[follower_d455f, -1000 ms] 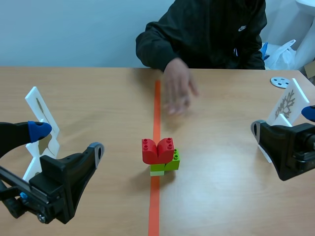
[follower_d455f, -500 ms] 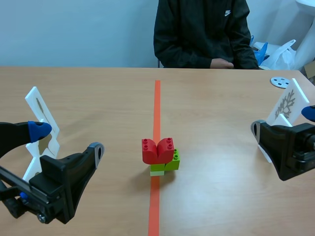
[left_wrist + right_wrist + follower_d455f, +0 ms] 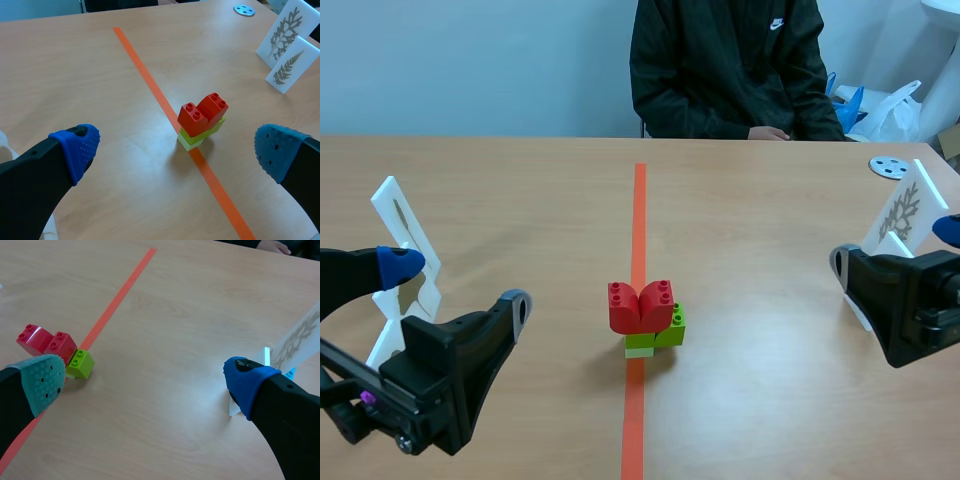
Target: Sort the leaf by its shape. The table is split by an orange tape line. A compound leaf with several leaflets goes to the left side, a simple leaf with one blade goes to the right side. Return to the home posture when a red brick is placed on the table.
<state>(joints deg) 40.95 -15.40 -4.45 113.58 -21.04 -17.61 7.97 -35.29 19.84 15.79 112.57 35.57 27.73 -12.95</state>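
Red bricks [image 3: 641, 305] on orange tape line [image 3: 639, 200], long axis across it, studs up; left tool [image 3: 177, 147], right tool [image 3: 146, 380] wide.

The person [image 3: 725, 70] draws back from the table [image 3: 520, 220]. The hand [image 3: 768, 132], which was hovering over the surface beside the orange tape line [image 3: 639, 220], is now at the far edge, right of the line. The torso is upright.

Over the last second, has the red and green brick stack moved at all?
No. The brick stack stays on the orange tape line, same spot.
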